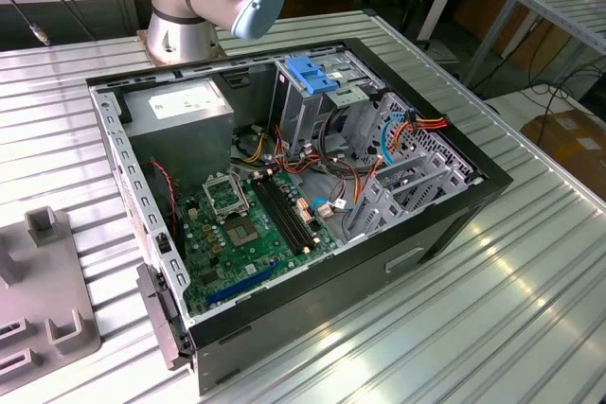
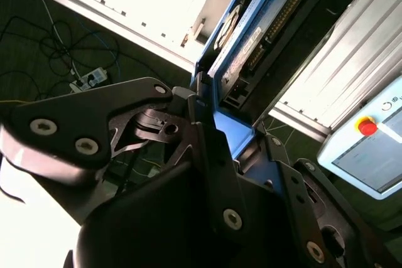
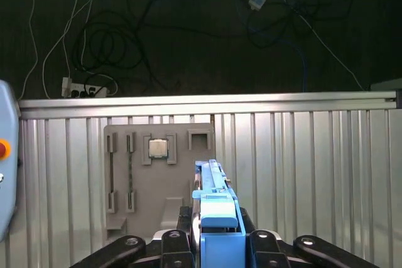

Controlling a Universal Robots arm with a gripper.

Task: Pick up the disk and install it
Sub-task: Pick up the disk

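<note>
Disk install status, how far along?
Pickup looks done: the gripper is shut on the disk, holding it edge-on above the slatted table near the grey fixture tray. Left: installing, since the disk is not yet in the open computer case.

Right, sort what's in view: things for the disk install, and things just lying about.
For the job: the disk, clamped in the gripper; the open computer case; its drive cage.
Lying about: grey fixture tray; the chip on it; floor power strip; teach pendant.
</note>
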